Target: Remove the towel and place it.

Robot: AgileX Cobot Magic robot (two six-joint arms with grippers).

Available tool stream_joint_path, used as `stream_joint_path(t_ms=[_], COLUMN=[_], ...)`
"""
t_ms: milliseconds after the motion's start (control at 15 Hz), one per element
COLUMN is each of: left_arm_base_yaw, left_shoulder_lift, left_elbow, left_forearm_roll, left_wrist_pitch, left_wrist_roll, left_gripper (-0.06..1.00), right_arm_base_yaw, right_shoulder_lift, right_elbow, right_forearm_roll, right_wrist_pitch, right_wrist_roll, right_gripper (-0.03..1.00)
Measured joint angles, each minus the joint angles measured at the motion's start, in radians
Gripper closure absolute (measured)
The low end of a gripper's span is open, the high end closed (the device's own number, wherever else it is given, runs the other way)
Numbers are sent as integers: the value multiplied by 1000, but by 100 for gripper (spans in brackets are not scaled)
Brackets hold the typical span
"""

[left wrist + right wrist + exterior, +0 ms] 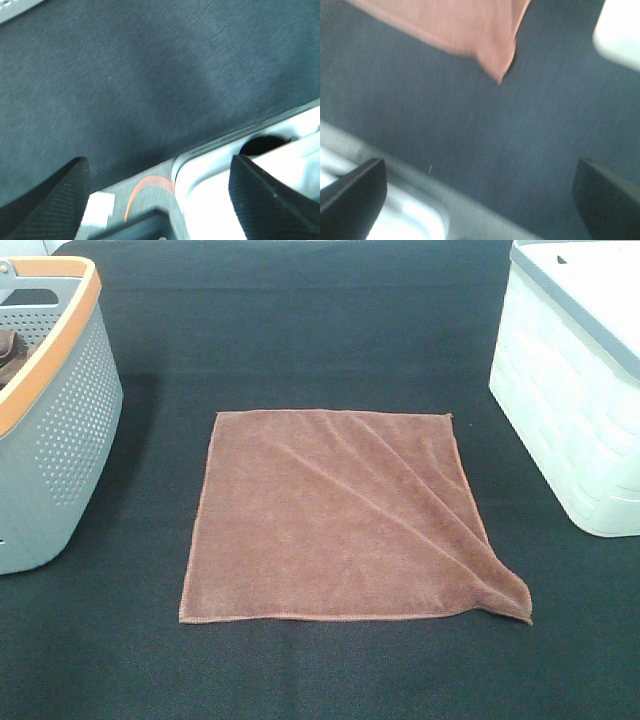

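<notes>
The towel [340, 515] lies spread flat on the dark counter [300, 340], between the grey basket [50, 420] and the white bin [570, 390], touching neither, with a diagonal crease and its near right corner pulled to a point. My right end effector [480, 200] hangs with fingers wide apart and empty, that pointed corner just ahead of it, so I judge my right arm nearer. My left end effector [160, 200] is likewise spread and empty, seeing only bare counter and no towel
</notes>
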Motion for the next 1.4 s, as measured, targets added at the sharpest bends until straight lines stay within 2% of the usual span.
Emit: stream_joint_path(t_ms=[267,400,1200,1267,1400], left_arm_base_yaw=[0,0,0,15,139], left_shoulder_lift=[-150,-154,-157,-166,-212], left_elbow=[2,3,9,9,9], left_forearm_roll=[-3,-3,-3,-6,-5], left_wrist_pitch=[-32,-32,-34,-35,-35], left_wrist_roll=[192,244,250,251,251], left_gripper=[21,21,21,21,21], right_arm_base_yaw=[0,0,0,0,-19], right_shoulder_lift=[-67,-67,-67,-67,-75], right_elbow=[2,2,3,3,3], right_forearm_roll=[-55,-70,-44,-44,-40], right_wrist_pitch=[-11,-12,-12,-12,-13], right_wrist_roll=[48,75,83,83,83], right_gripper=[2,2,2,2,2])
